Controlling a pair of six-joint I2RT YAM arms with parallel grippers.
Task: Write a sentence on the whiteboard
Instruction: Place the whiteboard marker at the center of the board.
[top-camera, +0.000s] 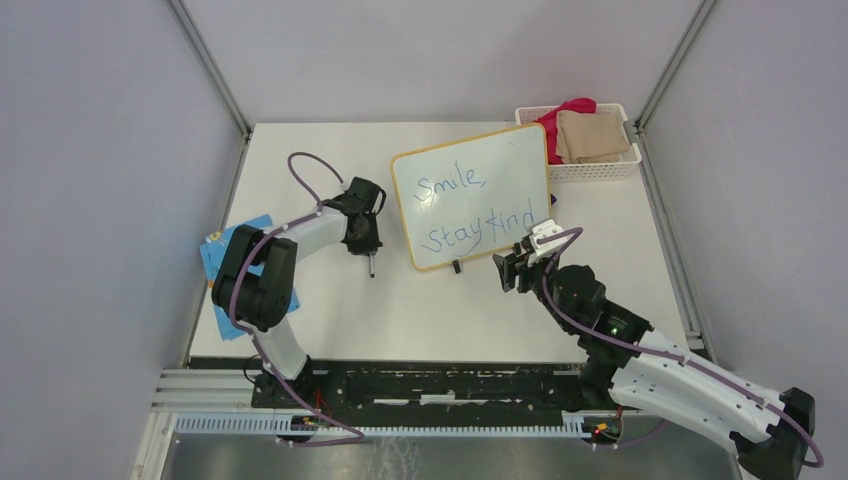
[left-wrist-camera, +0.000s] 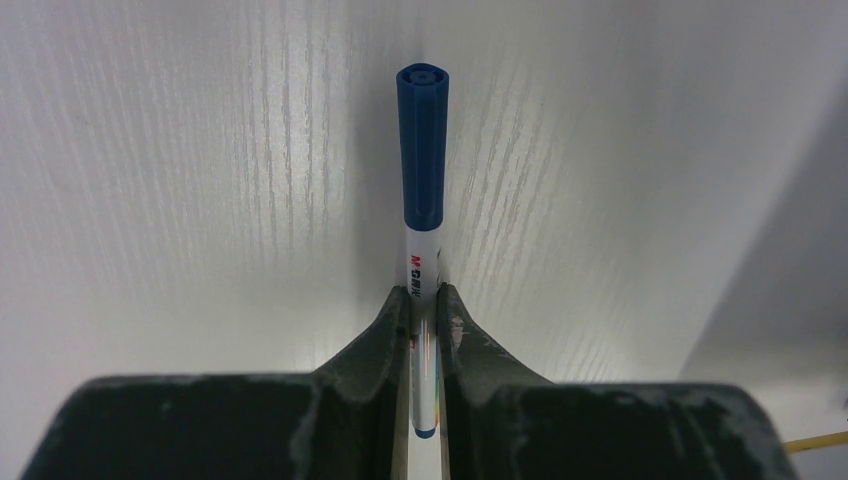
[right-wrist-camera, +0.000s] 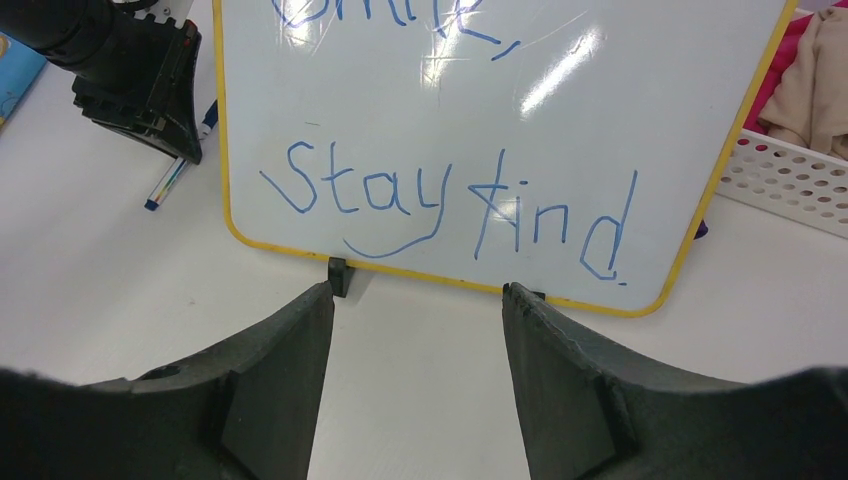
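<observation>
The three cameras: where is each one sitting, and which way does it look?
Top external: fixed above and behind, looking down on the table; the left arm, right arm and whiteboard show.
Left wrist: on the left arm, looking along the left fingers, shut on a blue-capped marker, at the table.
Right wrist: on the right arm, looking past the open right fingers at the whiteboard.
Shared: top and right wrist both show whiteboard and marker.

The whiteboard (top-camera: 515, 160), yellow-framed with rounded corners, sits skewed at upper centre of the top view on small black feet. The sentence (top-camera: 470, 232), in blue handwriting, reads "Smile," above "Stay kind".
</observation>
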